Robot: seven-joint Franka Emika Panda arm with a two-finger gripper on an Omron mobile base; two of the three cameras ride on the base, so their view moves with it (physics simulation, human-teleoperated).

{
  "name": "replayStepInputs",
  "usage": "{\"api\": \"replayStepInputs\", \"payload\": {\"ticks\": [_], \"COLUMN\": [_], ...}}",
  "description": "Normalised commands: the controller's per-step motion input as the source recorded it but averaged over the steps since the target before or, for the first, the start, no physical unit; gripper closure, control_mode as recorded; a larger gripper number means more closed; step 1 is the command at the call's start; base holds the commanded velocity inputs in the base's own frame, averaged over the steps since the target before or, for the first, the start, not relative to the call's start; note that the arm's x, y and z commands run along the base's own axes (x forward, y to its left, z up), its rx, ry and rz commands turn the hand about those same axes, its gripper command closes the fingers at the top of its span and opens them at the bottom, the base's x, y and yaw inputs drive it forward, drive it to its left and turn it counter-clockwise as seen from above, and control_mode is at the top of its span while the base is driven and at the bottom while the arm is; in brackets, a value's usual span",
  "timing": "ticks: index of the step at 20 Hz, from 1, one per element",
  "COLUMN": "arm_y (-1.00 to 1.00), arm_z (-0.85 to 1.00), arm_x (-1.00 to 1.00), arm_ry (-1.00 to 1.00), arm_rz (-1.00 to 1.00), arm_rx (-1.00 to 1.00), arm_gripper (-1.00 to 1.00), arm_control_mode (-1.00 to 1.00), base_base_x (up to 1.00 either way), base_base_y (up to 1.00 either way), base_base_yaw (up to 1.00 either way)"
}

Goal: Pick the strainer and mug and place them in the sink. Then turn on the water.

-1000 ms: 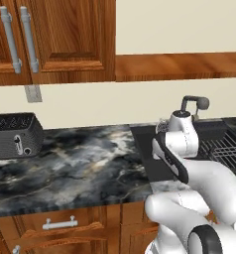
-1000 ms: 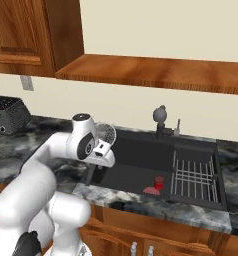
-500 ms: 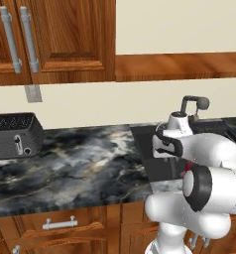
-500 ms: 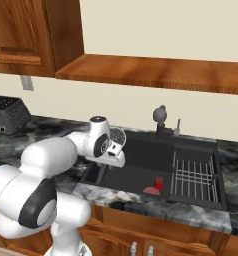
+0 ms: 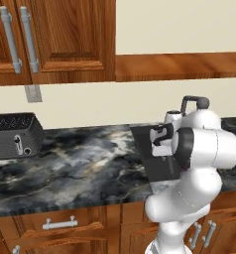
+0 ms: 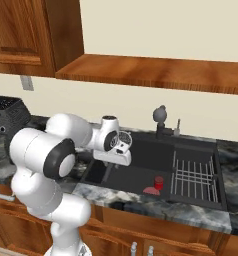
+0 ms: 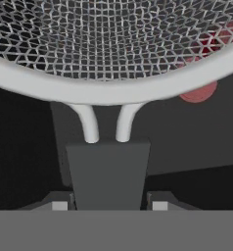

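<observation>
The strainer (image 7: 113,44), a silvery wire-mesh bowl, spreads across the top of the hand view, with its dark handle (image 7: 107,171) running down between the fingertips. My gripper (image 7: 108,205) is shut on that handle. From the right base view, the gripper (image 6: 122,146) holds the strainer (image 6: 125,139) above the left part of the black sink (image 6: 151,156). In the left base view the hand (image 5: 160,136) hangs over the sink's left end (image 5: 159,166). The mug is in the basin, and no water is in view.
The small bright red mug (image 6: 158,182) with a pinkish flat piece beside it lies in the basin. The ribbed rack (image 6: 193,175) is at the sink's right, with the dark faucet (image 6: 161,120) behind. A toaster (image 5: 13,135) stands far left on the marbled counter (image 5: 80,158).
The arm has swung right, carrying the strainer from the sink's left edge to over the basin. The elbow has rolled toward the camera. The grip stays the same.
</observation>
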Motion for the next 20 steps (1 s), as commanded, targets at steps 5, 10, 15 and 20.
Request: {"api": "replayStepInputs", "payload": {"ticks": [5, 10, 15, 20], "arm_y": [0.0, 0.0, 0.0, 0.0], "arm_z": [-0.43, -0.43, -0.34, -0.26], "arm_x": [0.13, 0.02, 0.08, 0.09], "arm_ry": [0.0, 0.0, 0.0, 0.0], "arm_rz": [0.0, 0.0, 0.0, 0.0], "arm_rx": [0.0, 0.0, 0.0, 0.0], "arm_gripper": [1.0, 1.0, 1.0, 1.0], "arm_control_mode": [-1.0, -1.0, -1.0, -1.0], "base_base_x": [0.0, 0.0, 0.0, 0.0], "base_base_y": [0.0, 0.0, 0.0, 0.0], "base_base_yaw": [0.0, 0.0, 0.0, 0.0]}}
